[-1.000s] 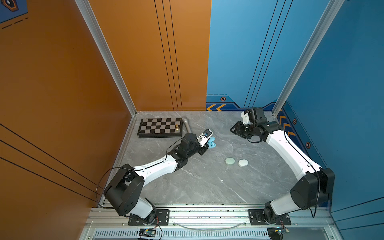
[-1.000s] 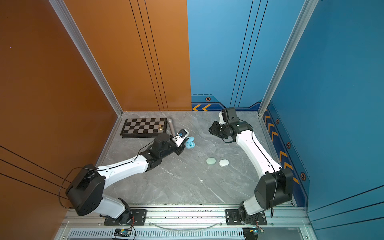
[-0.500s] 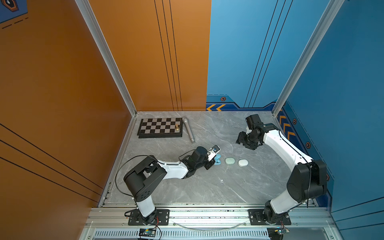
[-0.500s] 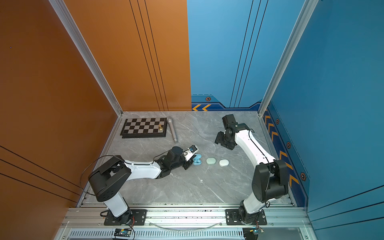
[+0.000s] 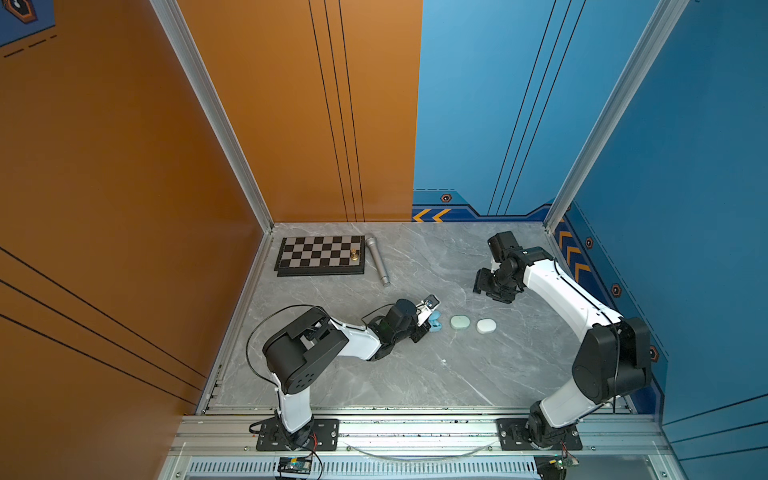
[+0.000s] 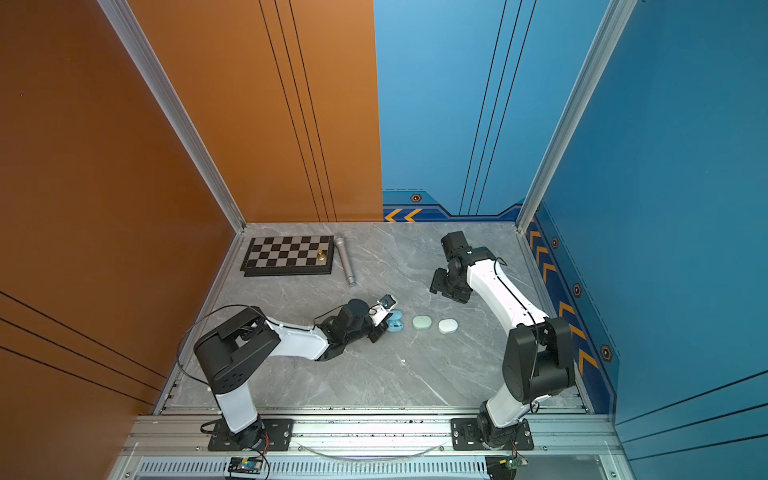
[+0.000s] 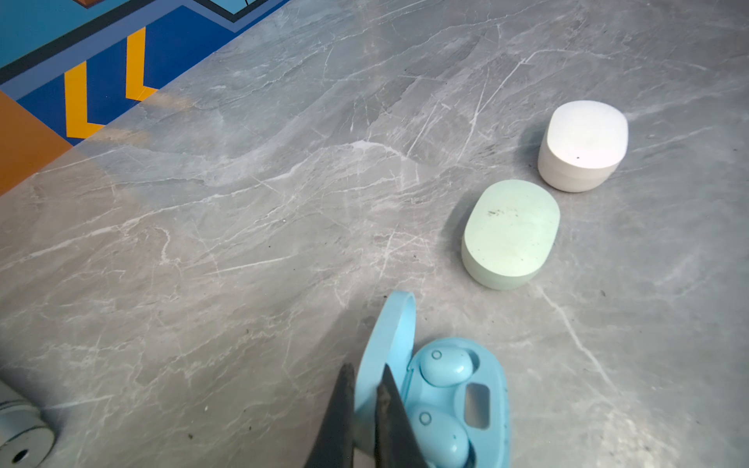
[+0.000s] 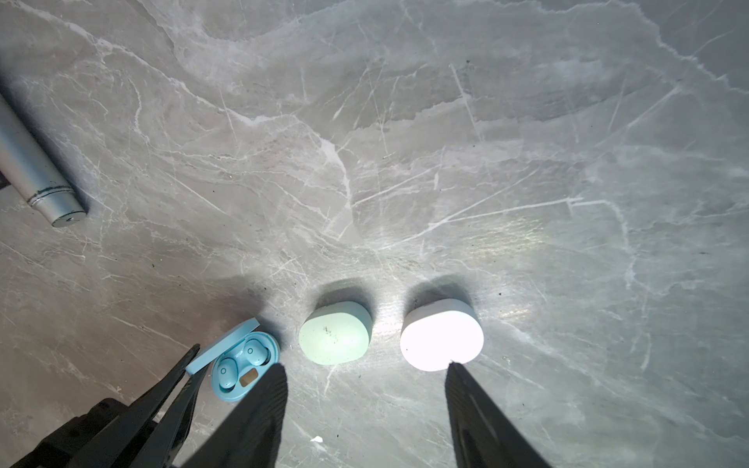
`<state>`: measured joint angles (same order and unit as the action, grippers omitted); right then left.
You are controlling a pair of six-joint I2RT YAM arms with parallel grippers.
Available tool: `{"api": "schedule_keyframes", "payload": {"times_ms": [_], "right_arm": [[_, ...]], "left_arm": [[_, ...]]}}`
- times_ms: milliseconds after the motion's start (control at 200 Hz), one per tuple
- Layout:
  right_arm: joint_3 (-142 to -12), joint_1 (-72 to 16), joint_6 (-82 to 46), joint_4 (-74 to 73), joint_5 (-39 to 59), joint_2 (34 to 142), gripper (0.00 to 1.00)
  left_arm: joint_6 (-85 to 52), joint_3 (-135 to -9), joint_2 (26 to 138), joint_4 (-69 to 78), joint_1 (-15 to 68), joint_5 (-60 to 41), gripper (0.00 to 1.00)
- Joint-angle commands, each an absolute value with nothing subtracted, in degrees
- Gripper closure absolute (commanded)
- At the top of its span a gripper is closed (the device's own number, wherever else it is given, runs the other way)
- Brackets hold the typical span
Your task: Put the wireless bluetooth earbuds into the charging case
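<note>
Left claw [image 7: 366,368] is lying low over the table [image 5: 415,374], fingers pressed together and pinching the upright lid [image 7: 395,324] of the blue case [image 7: 492,389]. Two pale blue earbuds [image 7: 446,366] are sitting in that case's wells, and both look seated. Right claw [image 8: 364,366] is hanging spread wide and gripping nothing. It is on the back-wall side of the mint case [image 8: 335,339] and white case [image 8: 441,341], touching neither. Both of those are lying shut, so any buds inside are hidden.

Judging the step: the blue pair is looking done and the lid is wanting to be folded down. Doing it well means swinging the lid about its hinge, not shoving sideways, because the light case is likely going to skate. Letting go only once the lid is down should help, and the right claw could be bracing the base. The risk is bumping the mint case, which is sitting just beside the blue one.

Room: the three cases are lying in a row mid-table, close but apart. Open table is showing toward the front rail and to the right. The silver cylinder [image 5: 377,261] and chessboard [image 5: 320,255] are sitting side by side at back left. The table edges are nowhere near the cases.
</note>
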<state>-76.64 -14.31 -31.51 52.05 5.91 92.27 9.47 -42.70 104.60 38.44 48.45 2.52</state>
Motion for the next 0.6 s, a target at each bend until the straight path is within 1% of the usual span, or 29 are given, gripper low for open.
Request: {"api": "schedule_keyframes", "payload": {"times_ms": [0, 85, 180, 300, 410, 480, 561, 581, 596], "right_arm": [[-78.40, -15.04, -30.50, 54.15, 4.35, 93.54, 0.35], [-78.81, -15.60, -30.07, 54.19, 4.14, 94.06, 0.35], [-79.09, -16.36, -29.30, 53.97, 3.92, 95.07, 0.35], [-80.21, -17.84, -27.75, 53.30, 3.35, 96.75, 0.35], [-81.87, -19.91, -25.54, 51.54, 3.19, 98.74, 0.35], [-83.14, -21.67, -23.85, 49.86, 3.59, 100.47, 0.35], [-84.80, -24.33, -21.37, 48.45, 2.77, 102.90, 0.35], [-85.23, -25.06, -20.58, 48.19, 2.52, 103.58, 0.35], [-85.53, -25.60, -20.02, 48.01, 2.28, 104.24, 0.35]], "left_arm": [[8.54, -41.44, 104.88, 39.99, 49.04, 4.37, 0.85], [8.61, -41.08, 104.19, 39.99, 49.06, 4.60, 0.75], [8.62, -40.32, 102.87, 39.90, 49.14, 4.92, 0.66], [8.53, -38.67, 99.32, 39.68, 49.37, 6.71, 0.48], [8.49, -36.56, 93.68, 38.88, 49.40, 9.58, 0.32], [8.71, -35.54, 89.46, 37.17, 49.40, 11.92, 0.26], [8.67, -34.87, 84.49, 34.04, 49.34, 14.42, 0.16], [8.65, -34.81, 83.26, 33.11, 49.31, 14.93, 0.15], [8.62, -34.77, 82.41, 32.28, 49.30, 15.42, 0.09]]}}
